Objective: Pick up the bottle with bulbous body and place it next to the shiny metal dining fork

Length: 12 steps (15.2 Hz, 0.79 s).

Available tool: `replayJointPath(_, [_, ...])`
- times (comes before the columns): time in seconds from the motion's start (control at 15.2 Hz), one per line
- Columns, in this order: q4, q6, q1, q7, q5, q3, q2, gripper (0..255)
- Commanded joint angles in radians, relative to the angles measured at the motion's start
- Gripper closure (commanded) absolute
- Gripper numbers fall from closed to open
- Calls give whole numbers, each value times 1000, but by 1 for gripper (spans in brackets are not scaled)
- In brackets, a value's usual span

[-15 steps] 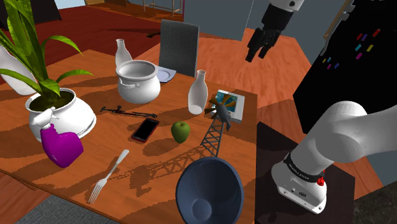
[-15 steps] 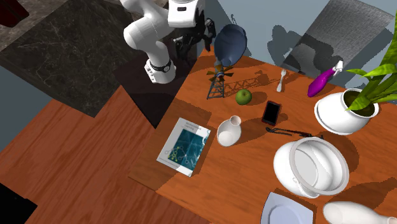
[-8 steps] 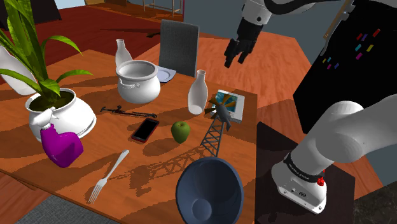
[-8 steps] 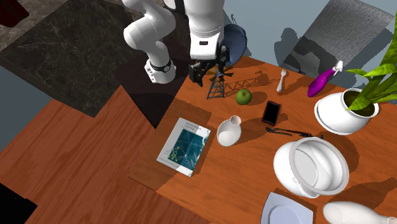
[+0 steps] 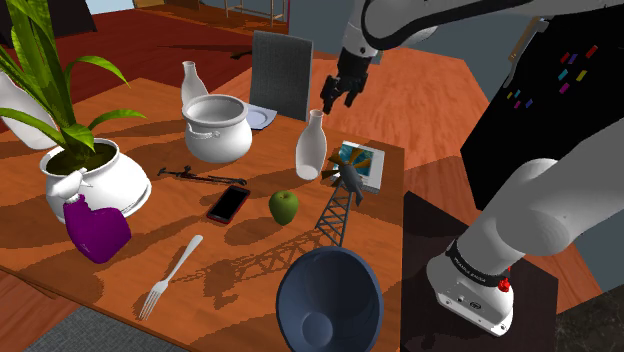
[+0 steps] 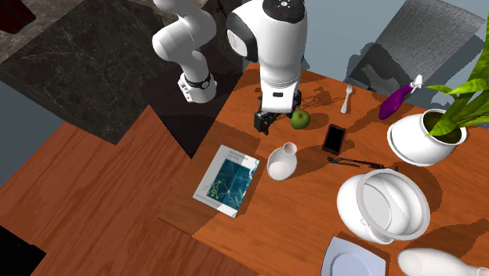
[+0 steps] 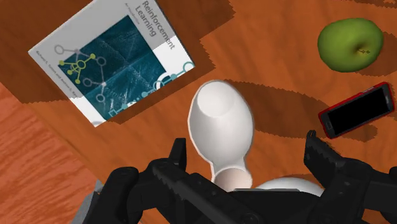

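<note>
A white bottle [image 5: 312,145] with a round body and narrow neck stands upright near the table's edge, beside a book; it is also in the second exterior view [image 6: 281,162]. My black gripper [image 5: 340,98] hangs open a little above and behind it, touching nothing. In the wrist view the bottle [image 7: 219,127] is seen from above, below the open gripper [image 7: 247,153] and closer to one finger [image 7: 178,159]. The pale fork [image 5: 170,275] lies at the table's near side, far from the bottle; the second exterior view has the fork [image 6: 347,99] by the far edge.
Beside the bottle lie a book [image 5: 360,163], a green apple [image 5: 284,206] and a red-edged phone [image 5: 229,203]. A windmill model [image 5: 340,205], a dark blue bowl [image 5: 330,300], a white pot [image 5: 217,127], a second white bottle [image 5: 193,85], a planter [image 5: 95,180] and a purple spray bottle [image 5: 97,230] crowd the table.
The arm has swung toward the shoulder view's left and lower, bringing the gripper from beyond the table's edge to above the bottle. The fingers have stayed open.
</note>
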Motion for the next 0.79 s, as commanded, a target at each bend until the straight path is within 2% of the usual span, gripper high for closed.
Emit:
replayJointPath(0.0, [37,57,-4,-5,-5,-3,89,0])
replayJointPath(0.2, [92,104,-4,1,-13,0,188,0])
replayJointPath(0.73, [57,203,-3,0,-12,1,251,0])
